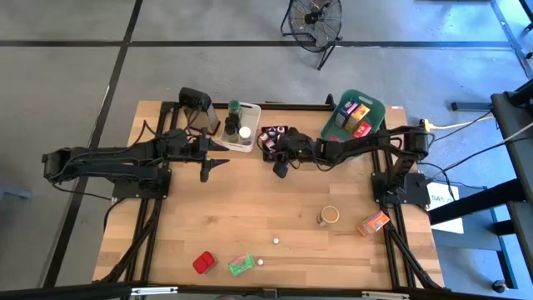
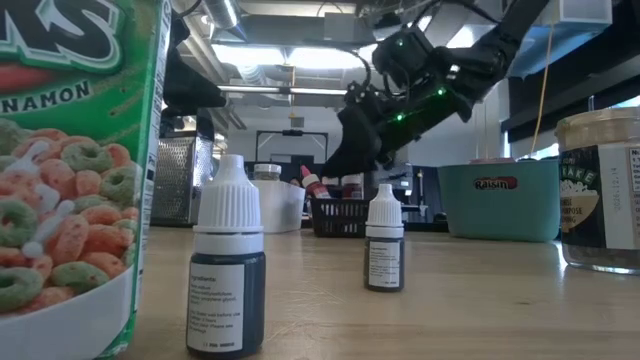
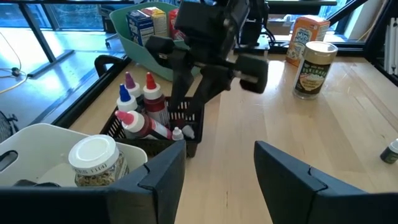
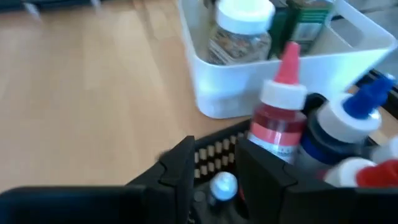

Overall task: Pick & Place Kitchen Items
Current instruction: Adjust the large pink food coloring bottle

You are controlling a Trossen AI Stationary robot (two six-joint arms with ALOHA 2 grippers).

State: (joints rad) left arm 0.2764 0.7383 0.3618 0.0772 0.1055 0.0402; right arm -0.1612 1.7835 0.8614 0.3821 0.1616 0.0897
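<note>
Wooden bench (image 1: 250,208): jar (image 1: 330,216), packets (image 1: 240,265), small bottles still loose.
Bins: partly filled.
Right end effector (image 1: 281,169): part open, over the black basket (image 1: 273,143).
Left end effector (image 1: 218,166): fingers apart, empty.

Grey concrete floor (image 1: 67,75), black floor fan (image 1: 314,21), ceiling strip lights (image 2: 270,55)

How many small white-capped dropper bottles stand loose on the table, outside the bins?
2: one dropper bottle mid-table toward the near edge, another beside the green packet. More may be hidden inside the black basket.
</note>
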